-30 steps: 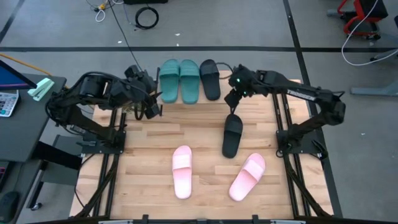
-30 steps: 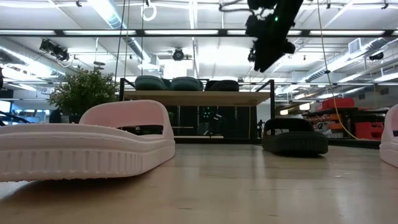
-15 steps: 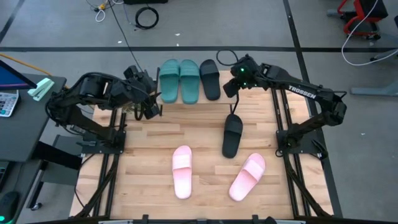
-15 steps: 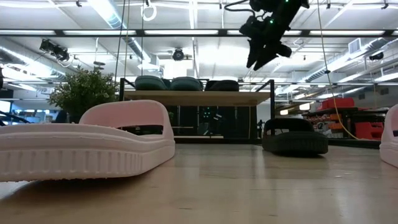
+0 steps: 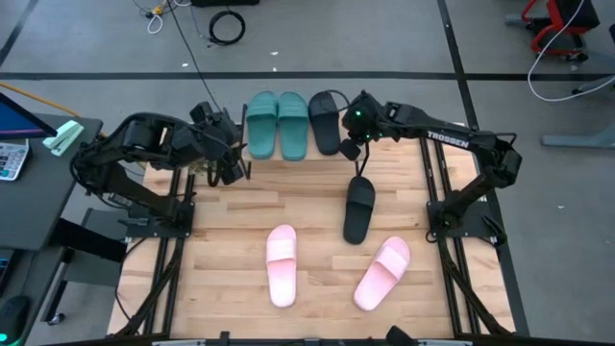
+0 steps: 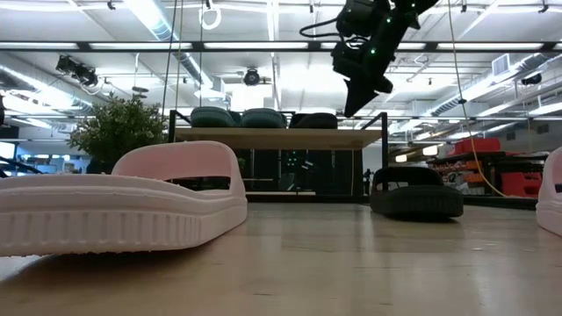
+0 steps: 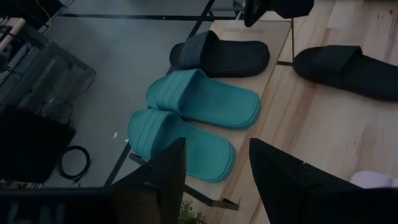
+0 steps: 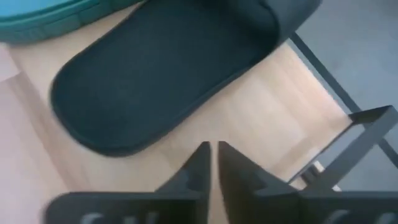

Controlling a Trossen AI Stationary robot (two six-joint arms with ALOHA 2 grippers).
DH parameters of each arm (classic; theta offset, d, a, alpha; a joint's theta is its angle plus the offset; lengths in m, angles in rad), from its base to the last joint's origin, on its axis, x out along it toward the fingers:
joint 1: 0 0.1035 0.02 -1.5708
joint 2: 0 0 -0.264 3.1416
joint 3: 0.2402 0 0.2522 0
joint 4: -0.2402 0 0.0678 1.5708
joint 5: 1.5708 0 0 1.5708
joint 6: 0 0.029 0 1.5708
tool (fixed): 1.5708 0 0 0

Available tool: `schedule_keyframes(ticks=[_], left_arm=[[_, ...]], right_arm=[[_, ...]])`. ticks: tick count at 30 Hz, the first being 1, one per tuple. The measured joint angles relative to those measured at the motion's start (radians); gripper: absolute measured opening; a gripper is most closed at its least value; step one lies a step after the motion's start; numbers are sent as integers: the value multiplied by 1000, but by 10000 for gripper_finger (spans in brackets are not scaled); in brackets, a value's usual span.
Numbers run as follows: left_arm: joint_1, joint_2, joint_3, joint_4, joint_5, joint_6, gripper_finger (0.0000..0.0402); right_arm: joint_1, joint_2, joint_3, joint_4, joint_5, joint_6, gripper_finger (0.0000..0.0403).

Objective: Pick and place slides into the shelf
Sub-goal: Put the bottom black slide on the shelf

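Currently, status: three slides sit on the shelf; three lie on the table.
Shelf load: two teal slides side by side, one black slide just beside them at the right end of the board.
Table load: second black slide near the shelf; two pink slides nearer the front edge, well apart from the shelf.
Right gripper: above the shelf's right end, just beside the shelved black slide; the right wrist view shows its fingers drawn almost together with only a thin slit between, holding nothing.
Left gripper: parked at the table's left rear, beside the teal pair; jaws part open, empty, as the left wrist view shows.
Step in hand (judgement): the right arm appears clear of the placed black slide; the black slide on the table is the likely next pick.
Method, opening: spread the jaws fully before descending; nearly closed fingers cannot straddle a strap or sole.
Method, approach: come down over the strap of the table's black slide, fingers either side of it, wrist aligned across the slide's length.
Method, grip: close on the strap or one sole edge; rubber flexes, so expect sag at the free end.
Method, placement: free board remains only at the shelf's right end beside the shelved black slide; lower flat, parallel to its neighbours.
Risk: nudging the shelved slide off the board's edge.
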Motion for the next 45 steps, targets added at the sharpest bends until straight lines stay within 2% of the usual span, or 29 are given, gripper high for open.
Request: schedule_keyframes(ticks=[2, 6, 11, 16, 45], left_arm=[[0, 0, 0, -11, 0, 0, 183], [0, 0, 0, -14, 0, 0, 178], [0, 0, 0, -14, 0, -5, 178], [0, 0, 0, -20, 0, -26, 183], [0, 0, 0, -41, 1, -26, 180]], right_arm=[[-6, 4, 0, 6, 1, 19, 8], [-6, 11, 0, 12, -20, 99, 11], [5, 66, 0, 15, -20, 104, 6], [5, 84, 0, 76, 25, 118, 3], [32, 127, 0, 159, -21, 151, 0]])
